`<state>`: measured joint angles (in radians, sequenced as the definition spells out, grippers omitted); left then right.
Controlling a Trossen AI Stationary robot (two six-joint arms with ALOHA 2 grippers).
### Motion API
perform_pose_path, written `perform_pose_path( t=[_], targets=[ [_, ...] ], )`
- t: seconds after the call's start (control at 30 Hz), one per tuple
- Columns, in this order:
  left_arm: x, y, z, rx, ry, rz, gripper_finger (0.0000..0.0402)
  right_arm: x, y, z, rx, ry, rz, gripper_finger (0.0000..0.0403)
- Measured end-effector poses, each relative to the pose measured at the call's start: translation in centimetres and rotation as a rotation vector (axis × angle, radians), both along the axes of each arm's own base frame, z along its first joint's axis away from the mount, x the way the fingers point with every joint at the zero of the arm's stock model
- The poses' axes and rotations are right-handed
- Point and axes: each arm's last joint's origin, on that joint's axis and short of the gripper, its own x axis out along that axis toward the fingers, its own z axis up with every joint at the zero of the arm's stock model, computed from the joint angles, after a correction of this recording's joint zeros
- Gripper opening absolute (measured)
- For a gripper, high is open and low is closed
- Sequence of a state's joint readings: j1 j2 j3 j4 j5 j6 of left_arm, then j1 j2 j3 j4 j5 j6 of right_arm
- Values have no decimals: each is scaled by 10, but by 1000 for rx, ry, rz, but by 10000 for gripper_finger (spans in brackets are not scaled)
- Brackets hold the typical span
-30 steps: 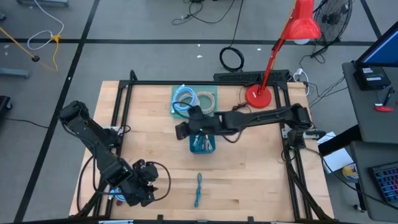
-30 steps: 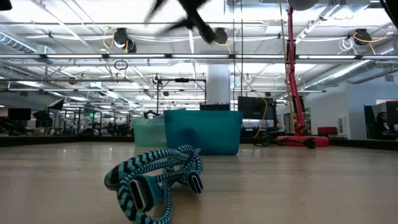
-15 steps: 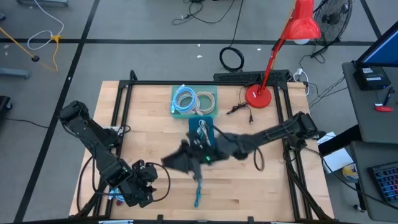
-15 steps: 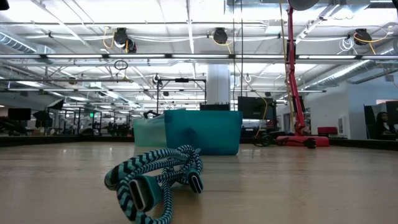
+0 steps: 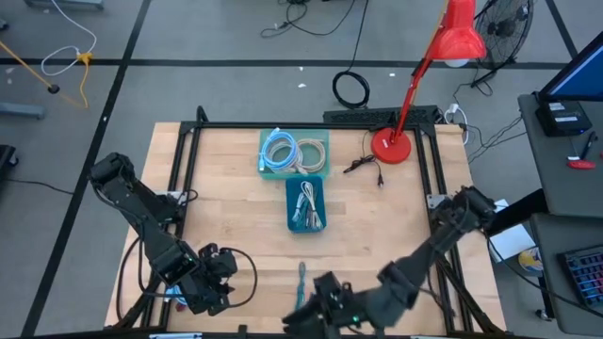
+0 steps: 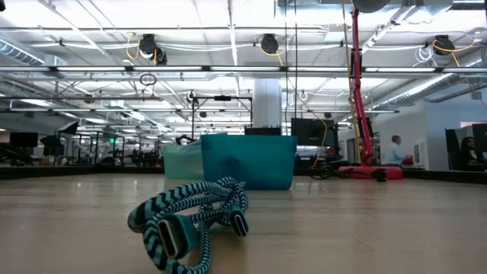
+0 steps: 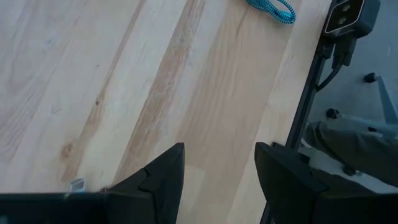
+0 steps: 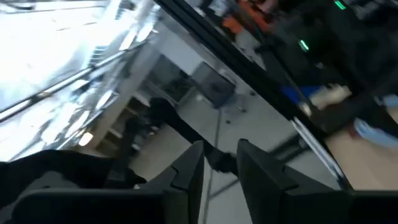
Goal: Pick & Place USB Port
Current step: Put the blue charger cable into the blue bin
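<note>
A teal-and-black braided USB cable [image 5: 301,284] lies bundled on the wooden table close to its near edge; in the low view the bundle [image 6: 194,221] rests on its loops with two connectors facing the camera. A teal bin [image 5: 306,204] holding cables stands mid-table. My right gripper [image 5: 300,318] hangs over the near edge, just near of the cable, and is open [image 8: 219,165] and empty. My left gripper [image 5: 217,290] waits open [image 7: 217,168] at the near left corner, the cable's end [image 7: 271,9] showing beyond it.
A clear tray of coiled cables [image 5: 294,151] sits behind the bin. A red lamp base [image 5: 389,144] and a loose black cable [image 5: 363,167] are at the far right. A black frame [image 5: 179,160] borders the table. A person [image 6: 395,149] stands far off in the room.
My right arm has swung from above the teal bin toward the table's near edge, passing over the braided cable and ending high above the table at the near edge. The cable and the bin have stayed where they were.
</note>
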<state>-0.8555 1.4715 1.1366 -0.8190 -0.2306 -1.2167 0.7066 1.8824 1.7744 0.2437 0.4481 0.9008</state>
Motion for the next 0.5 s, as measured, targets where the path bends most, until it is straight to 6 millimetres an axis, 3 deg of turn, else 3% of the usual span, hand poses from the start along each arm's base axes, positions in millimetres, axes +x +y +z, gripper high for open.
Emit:
perform_pose_path(
  t=[0.2, 0.5],
  targets=[
    [0, 0, 0, 2, 2, -12, 198, -16, 14, -28, 28, 277, -43, 77],
    [-1, -1, 0, -39, 48, -15, 198, -24, -14, -73, -60, 737, -189, 74]
  ],
)
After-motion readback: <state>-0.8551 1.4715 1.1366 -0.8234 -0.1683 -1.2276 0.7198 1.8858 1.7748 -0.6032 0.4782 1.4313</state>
